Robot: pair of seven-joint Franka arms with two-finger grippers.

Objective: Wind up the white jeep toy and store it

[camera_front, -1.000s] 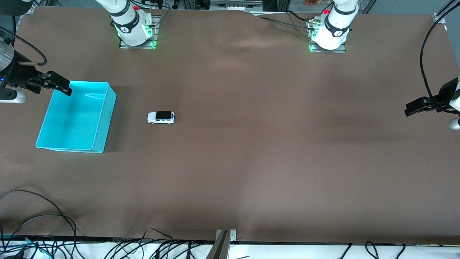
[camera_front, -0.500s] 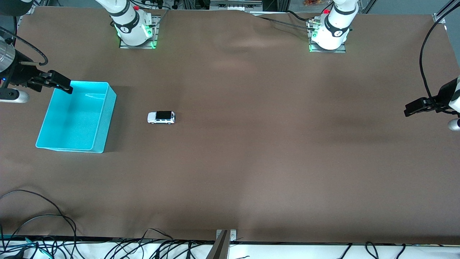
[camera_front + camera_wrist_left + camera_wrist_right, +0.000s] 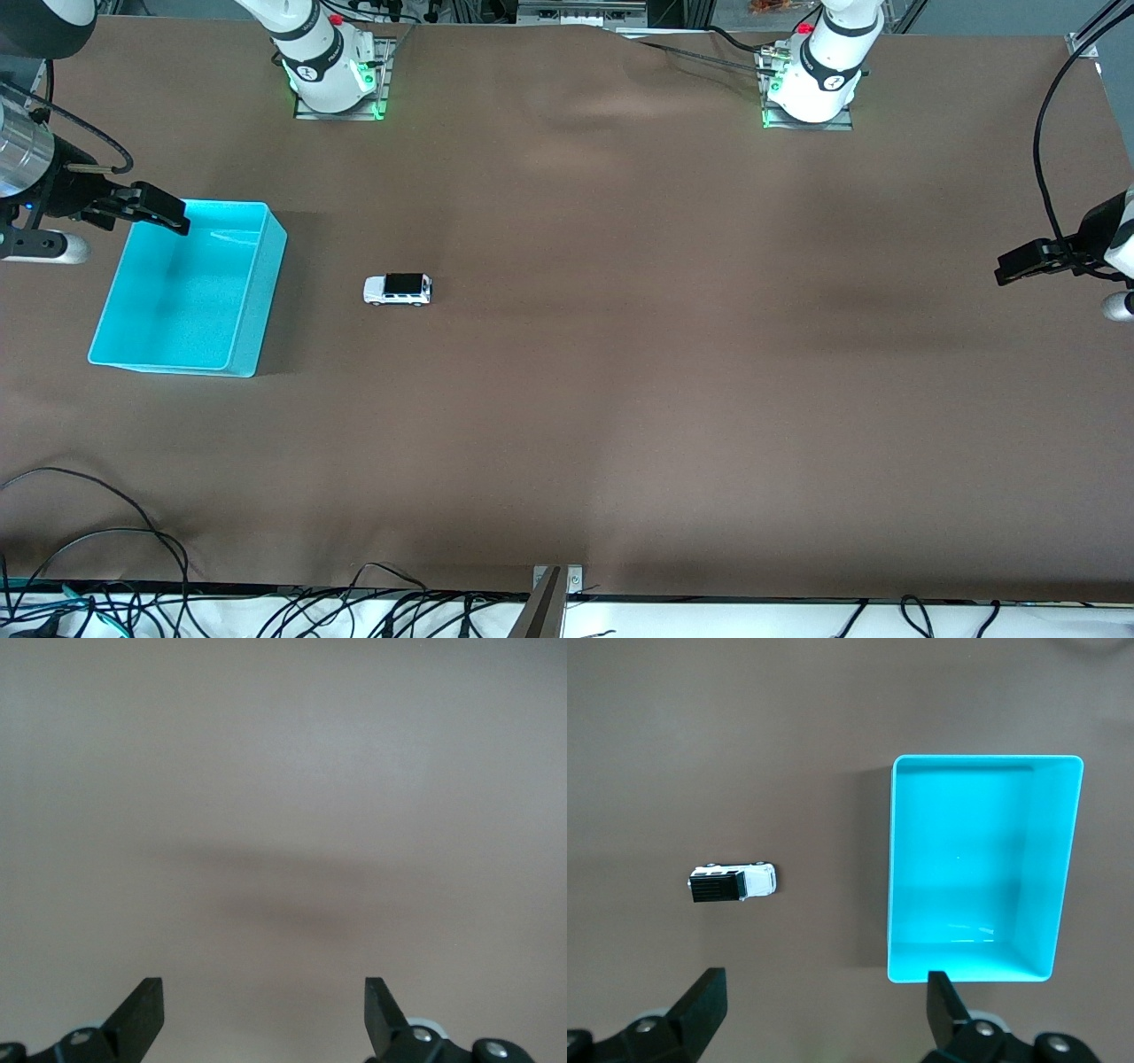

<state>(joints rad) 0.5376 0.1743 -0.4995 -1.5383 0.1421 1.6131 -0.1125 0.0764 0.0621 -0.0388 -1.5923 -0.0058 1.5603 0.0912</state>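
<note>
Boxy white jeep toy (image 3: 398, 290) beside smooth rectangular cyan bin (image 3: 250, 306).

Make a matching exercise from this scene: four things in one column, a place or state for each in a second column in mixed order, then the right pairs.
Things
1. white jeep toy
2. cyan bin
3. left gripper
4. right gripper

Places or states
A. holds nothing inside, toward the right arm's end of the table
B. jaws open, over the bin's rim
C. on its wheels on the brown table, beside the bin
D. jaws open, over bare table at the left arm's end

Pairs: 1-C, 2-A, 3-D, 4-B
</note>
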